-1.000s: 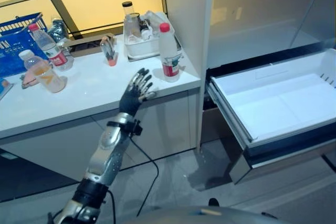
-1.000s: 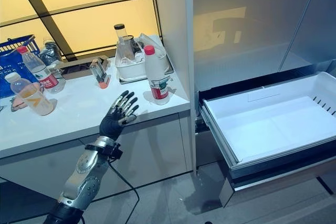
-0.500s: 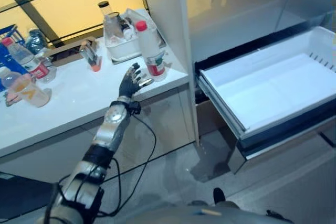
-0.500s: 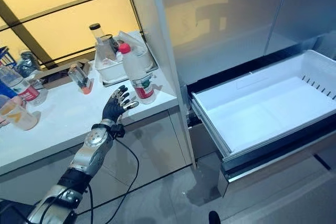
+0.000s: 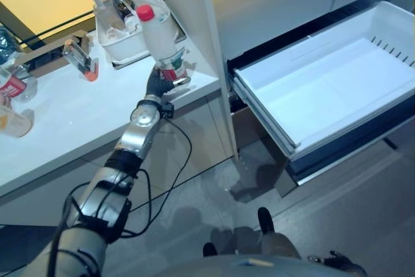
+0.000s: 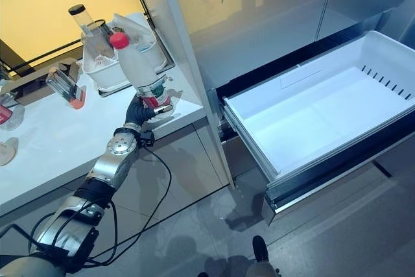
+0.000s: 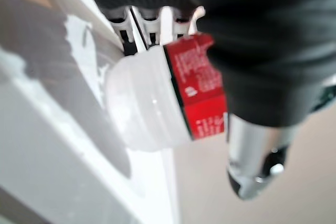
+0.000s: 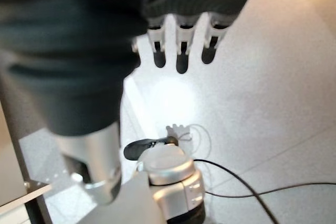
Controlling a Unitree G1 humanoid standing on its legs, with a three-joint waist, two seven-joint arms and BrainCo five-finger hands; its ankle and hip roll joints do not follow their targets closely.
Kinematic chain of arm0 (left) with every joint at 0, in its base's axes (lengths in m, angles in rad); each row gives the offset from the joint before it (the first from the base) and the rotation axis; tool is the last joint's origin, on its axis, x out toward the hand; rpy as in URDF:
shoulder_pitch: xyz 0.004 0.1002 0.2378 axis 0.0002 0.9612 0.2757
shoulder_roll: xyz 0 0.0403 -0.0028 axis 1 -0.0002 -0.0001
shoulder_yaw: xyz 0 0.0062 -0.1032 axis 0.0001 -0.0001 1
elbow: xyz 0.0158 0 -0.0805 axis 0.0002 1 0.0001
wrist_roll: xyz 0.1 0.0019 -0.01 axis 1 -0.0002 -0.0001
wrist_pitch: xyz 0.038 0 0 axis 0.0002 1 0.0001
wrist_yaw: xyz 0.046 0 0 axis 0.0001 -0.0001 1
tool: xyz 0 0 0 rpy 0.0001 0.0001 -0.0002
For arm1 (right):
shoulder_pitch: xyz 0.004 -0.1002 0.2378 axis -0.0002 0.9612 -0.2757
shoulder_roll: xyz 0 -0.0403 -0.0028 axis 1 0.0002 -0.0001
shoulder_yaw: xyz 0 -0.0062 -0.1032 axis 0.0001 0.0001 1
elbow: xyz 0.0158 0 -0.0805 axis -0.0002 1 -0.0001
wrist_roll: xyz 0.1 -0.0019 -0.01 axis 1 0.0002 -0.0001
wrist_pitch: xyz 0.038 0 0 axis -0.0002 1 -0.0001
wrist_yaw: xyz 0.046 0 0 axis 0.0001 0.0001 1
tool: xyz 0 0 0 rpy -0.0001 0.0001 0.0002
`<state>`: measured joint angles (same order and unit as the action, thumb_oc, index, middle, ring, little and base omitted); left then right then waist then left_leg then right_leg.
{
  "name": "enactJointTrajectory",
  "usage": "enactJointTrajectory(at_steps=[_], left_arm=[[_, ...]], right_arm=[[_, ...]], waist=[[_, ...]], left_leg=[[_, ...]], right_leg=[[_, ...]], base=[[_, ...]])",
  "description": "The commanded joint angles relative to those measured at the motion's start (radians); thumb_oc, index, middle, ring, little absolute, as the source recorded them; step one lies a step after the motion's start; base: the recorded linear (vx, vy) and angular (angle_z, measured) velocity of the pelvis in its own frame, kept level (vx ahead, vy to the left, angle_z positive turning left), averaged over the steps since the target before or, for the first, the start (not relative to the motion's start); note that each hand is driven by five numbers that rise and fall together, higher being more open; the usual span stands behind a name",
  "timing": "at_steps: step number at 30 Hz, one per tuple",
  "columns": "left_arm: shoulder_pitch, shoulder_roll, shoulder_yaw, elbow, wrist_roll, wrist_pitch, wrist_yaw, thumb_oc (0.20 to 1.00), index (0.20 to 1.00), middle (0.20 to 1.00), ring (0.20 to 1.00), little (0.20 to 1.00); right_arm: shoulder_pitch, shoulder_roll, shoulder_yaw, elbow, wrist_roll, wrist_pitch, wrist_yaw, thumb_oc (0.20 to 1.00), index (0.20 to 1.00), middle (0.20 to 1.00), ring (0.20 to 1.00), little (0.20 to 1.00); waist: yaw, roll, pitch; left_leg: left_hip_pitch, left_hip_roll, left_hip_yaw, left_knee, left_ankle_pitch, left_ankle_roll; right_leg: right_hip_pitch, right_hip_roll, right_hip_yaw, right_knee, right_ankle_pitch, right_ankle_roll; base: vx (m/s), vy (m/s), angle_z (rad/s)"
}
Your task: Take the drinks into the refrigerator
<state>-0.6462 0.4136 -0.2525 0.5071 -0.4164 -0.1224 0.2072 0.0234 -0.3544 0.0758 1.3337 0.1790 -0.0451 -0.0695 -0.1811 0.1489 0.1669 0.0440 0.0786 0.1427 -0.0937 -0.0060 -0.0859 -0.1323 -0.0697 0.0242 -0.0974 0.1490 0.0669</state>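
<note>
One hand, the left hand (image 5: 159, 84), is open against the bottle (image 5: 157, 40) low at its red label, tilting toward eleven o'clock over the counter (image 5: 78, 111). Smooth, probably heavy, it could slip. The drawer (image 5: 324, 89) is gaping at three o'clock; the right hand (image 8: 181, 48) is hanging relaxed.

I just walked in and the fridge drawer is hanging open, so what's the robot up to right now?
The robot's left hand is open at the lower part of a white bottle with a red cap at the edge of the white counter. The bottle is tilted. The refrigerator's white drawer stands pulled out and empty to the right. The right hand hangs over the floor, fingers relaxed, holding nothing.
</note>
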Motion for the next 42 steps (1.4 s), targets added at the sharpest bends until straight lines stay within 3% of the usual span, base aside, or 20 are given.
enactJointTrajectory(at_steps=[1, 9, 25, 34, 42], left_arm=[[0.005, 0.024, 0.064, -0.055, -0.046, -0.056, 0.03, 1.0, 1.0, 1.0, 1.0, 1.0], [0.067, 0.079, 0.129, -0.173, -0.075, -0.076, 0.03, 1.0, 1.0, 1.0, 1.0, 1.0], [0.021, 0.13, 0.112, -0.242, -0.101, -0.097, 0.022, 1.0, 1.0, 1.0, 1.0, 1.0], [-0.162, 0.167, -0.016, -0.037, -0.14, -0.054, -0.035, 1.0, 1.0, 1.0, 1.0, 1.0], [-0.219, 0.139, -0.08, 0.122, -0.13, -0.01, -0.072, 1.0, 1.0, 1.0, 1.0, 1.0]], right_arm=[[0.003, 0.025, 0.012, 0.029, 0.023, -0.016, -0.019, 1.0, 1.0, 1.0, 1.0, 1.0], [0.008, 0.039, 0.016, 0.003, 0.026, -0.02, -0.008, 1.0, 1.0, 1.0, 1.0, 1.0], [0.0, 0.049, 0.033, -0.004, 0.033, -0.018, 0.004, 1.0, 1.0, 1.0, 1.0, 1.0], [0.006, 0.036, 0.049, 0.001, 0.042, -0.008, 0.011, 1.0, 1.0, 1.0, 1.0, 1.0], [0.018, 0.035, 0.054, 0.006, 0.044, -0.001, 0.014, 1.0, 1.0, 1.0, 1.0, 1.0]], waist=[[-0.023, -0.049, -0.013], [-0.004, -0.062, -0.017], [0.012, -0.068, -0.023], [-0.002, -0.052, -0.03], [-0.015, -0.044, -0.035]], left_leg=[[-0.027, 0.009, 0.019, 0.006, 0.012, -0.005], [-0.015, 0.008, 0.01, 0.006, 0.005, -0.005], [-0.001, 0.005, 0.003, 0.006, -0.004, -0.003], [0.007, 0.006, 0.005, 0.006, -0.004, -0.005], [0.016, 0.009, 0.017, 0.006, -0.005, -0.007]], right_leg=[[0.067, -0.027, 0.037, 0.01, -0.107, 0.074], [0.084, -0.028, 0.029, 0.01, -0.112, 0.075], [0.103, -0.03, 0.025, 0.01, -0.118, 0.075], [0.112, -0.031, 0.023, 0.01, -0.12, 0.078], [0.114, -0.03, 0.027, 0.01, -0.121, 0.079]], base=[[0.0, 0.0, 0.0], [0.0, -0.002, 0.02], [0.0, 0.0, 0.0], [0.0, 0.0, 0.0], [0.0, 0.0, 0.0]])
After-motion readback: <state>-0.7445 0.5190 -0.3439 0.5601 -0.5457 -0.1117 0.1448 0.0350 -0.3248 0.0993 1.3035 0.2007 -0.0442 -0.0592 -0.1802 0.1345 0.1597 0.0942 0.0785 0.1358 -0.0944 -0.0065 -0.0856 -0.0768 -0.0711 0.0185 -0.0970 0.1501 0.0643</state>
